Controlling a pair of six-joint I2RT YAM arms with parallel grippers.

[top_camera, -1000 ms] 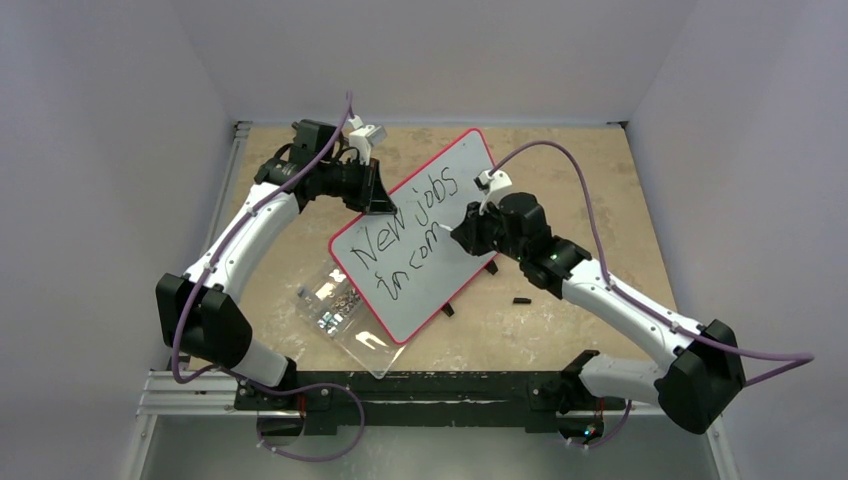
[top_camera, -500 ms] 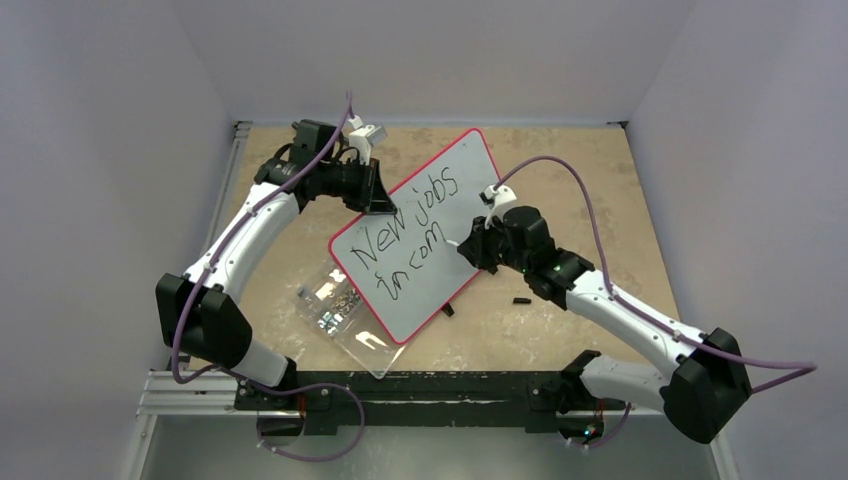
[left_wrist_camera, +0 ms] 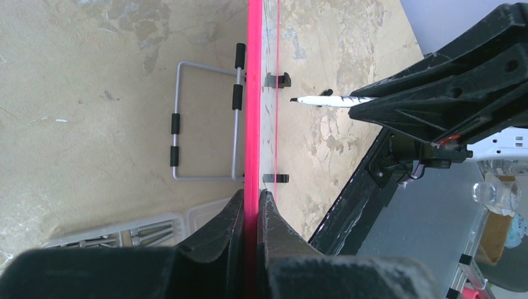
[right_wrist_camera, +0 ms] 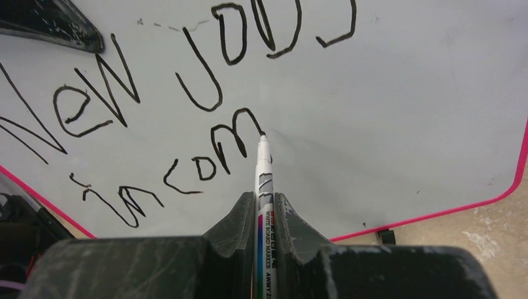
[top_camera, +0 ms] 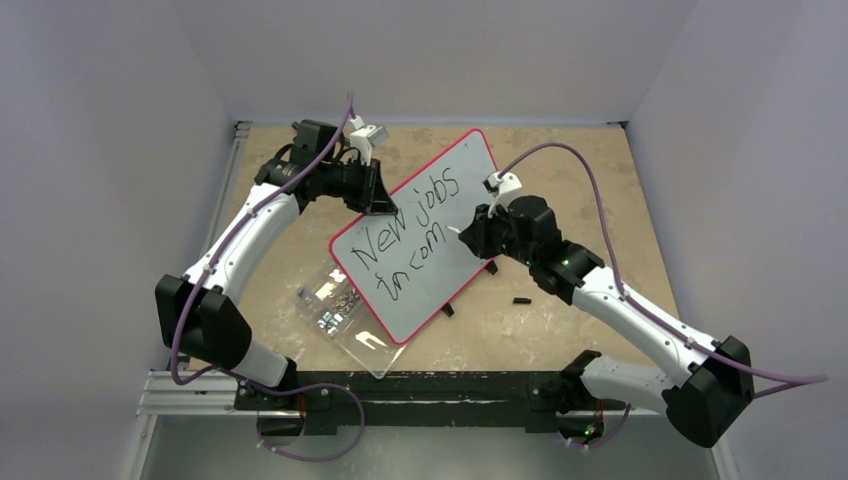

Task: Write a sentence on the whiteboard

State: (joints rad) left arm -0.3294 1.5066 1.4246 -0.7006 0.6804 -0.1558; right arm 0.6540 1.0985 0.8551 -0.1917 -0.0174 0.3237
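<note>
From above, the whiteboard (top_camera: 470,168) lies slanted in the middle of the surface (top_camera: 630,170). The left gripper (top_camera: 382,203) is at its far left edge. The right gripper (top_camera: 468,232) is over its right half, just past the sentence (top_camera: 405,240), which reads "New jobs incom".

In the left wrist view, the left gripper is pinched tight on the board's red rim.

In the right wrist view, the right gripper squeezes a marker (right_wrist_camera: 264,165). The marker's tip is just off the board at the end of the "m".

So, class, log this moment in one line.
left gripper: shut on red-rimmed white whiteboard | right gripper: shut on slim white marker | black handwritten sentence: reaches "incom"
</note>
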